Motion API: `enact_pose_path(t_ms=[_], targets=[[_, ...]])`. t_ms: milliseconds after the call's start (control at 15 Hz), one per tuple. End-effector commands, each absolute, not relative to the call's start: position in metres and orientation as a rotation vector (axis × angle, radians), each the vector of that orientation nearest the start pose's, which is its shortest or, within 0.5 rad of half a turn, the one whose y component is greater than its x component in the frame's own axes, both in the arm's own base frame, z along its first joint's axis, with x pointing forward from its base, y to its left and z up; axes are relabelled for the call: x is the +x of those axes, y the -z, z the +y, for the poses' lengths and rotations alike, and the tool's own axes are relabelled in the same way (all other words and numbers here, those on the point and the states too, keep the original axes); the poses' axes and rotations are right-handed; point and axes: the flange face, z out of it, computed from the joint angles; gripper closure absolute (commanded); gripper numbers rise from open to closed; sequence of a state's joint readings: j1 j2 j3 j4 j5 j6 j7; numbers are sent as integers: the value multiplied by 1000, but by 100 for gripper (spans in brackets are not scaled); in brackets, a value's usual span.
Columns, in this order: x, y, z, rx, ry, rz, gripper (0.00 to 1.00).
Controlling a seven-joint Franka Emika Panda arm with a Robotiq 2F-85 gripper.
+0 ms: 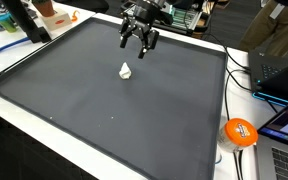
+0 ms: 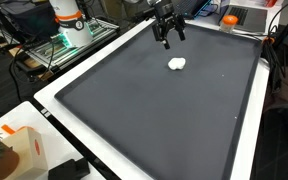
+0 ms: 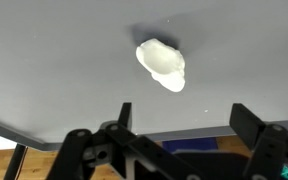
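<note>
A small white crumpled lump (image 1: 126, 71) lies on the dark grey mat (image 1: 104, 120), also seen in an exterior view as a white lump (image 2: 177, 63) and in the wrist view as a pale blob (image 3: 161, 63). My gripper (image 1: 140, 42) hangs above the mat's far part, a little beyond the lump, and its fingers stand wide apart with nothing between them. In an exterior view the gripper (image 2: 168, 35) is above and behind the lump. The wrist view shows the gripper (image 3: 183, 118) open, with the lump ahead of the fingertips (image 3: 249, 122).
An orange round object (image 1: 240, 132) lies off the mat's edge near cables and a laptop (image 1: 280, 72). A white and orange box (image 2: 24, 148) and a plant stand at a near corner. A white table border (image 2: 64, 120) rings the mat. Clutter lines the far side.
</note>
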State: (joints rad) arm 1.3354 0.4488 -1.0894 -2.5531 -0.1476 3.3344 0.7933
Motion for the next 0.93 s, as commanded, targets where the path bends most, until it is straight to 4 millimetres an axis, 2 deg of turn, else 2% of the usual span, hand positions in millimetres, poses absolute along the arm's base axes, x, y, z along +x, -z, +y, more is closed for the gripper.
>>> enact_pose_path(t_ms=[0,200,867], targets=[[483,-244,128,-2999,1067,405,0],[481,-235,139,-2991,1054,407,0],[490,-208,146,-2914,1228,548,0]])
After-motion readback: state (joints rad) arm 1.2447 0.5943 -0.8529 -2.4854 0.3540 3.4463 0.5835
